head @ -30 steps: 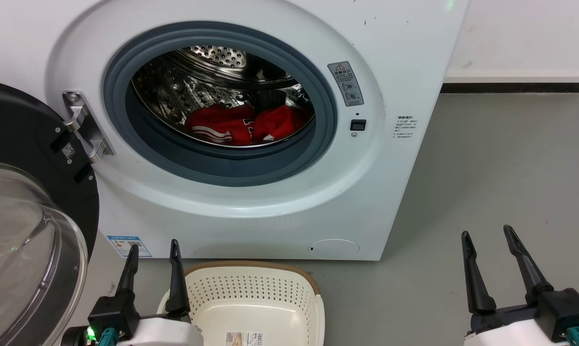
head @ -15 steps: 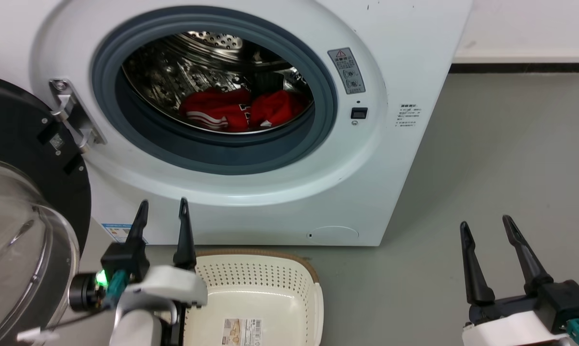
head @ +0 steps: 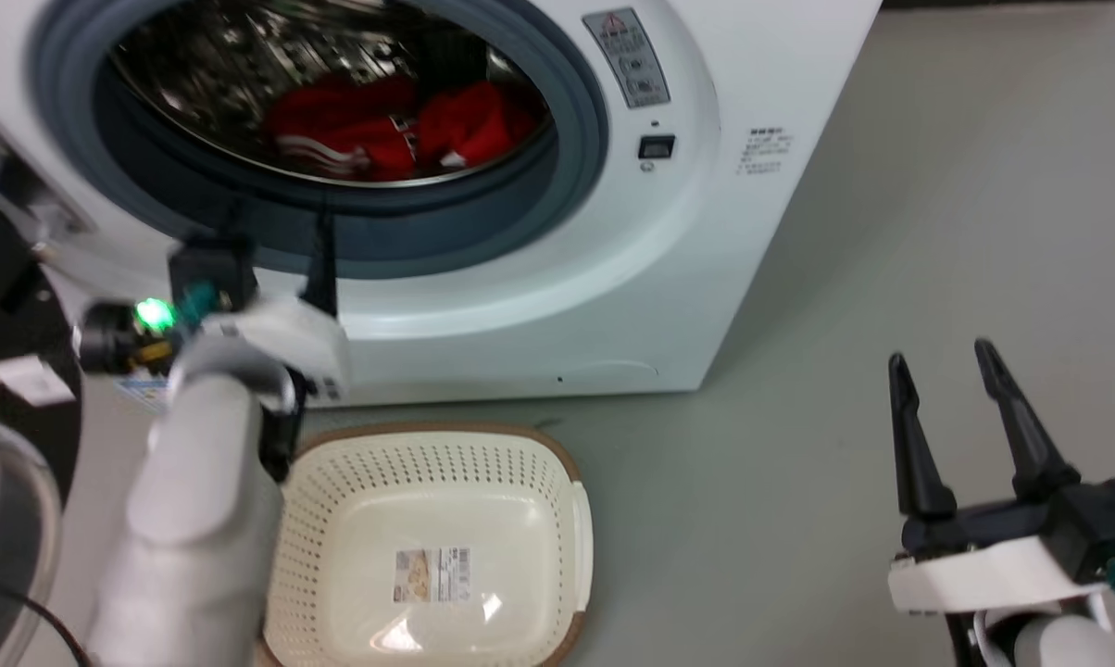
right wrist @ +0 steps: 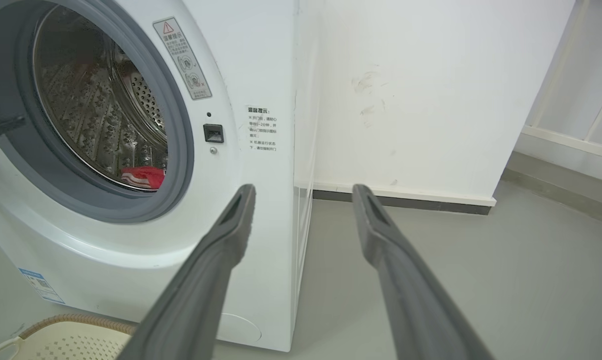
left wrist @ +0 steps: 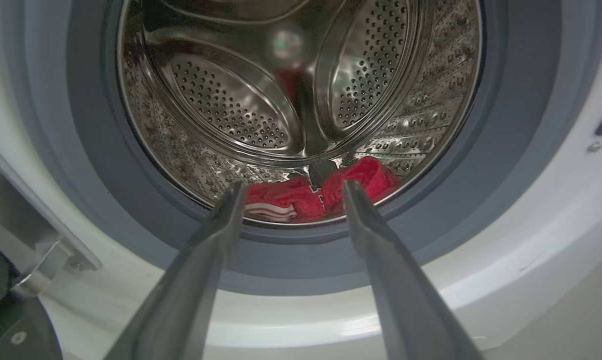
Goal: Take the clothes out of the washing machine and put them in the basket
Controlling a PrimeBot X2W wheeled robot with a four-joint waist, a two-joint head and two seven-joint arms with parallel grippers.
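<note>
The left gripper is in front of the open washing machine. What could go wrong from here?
1. The clothes lie low in the drum, behind the grey gasket; the open left gripper might catch on that lip going in.
2. The two red pieces touch, so pulling one may drag the other out past the basket.
3. The open door stands close beside the left forearm and might be bumped.
</note>
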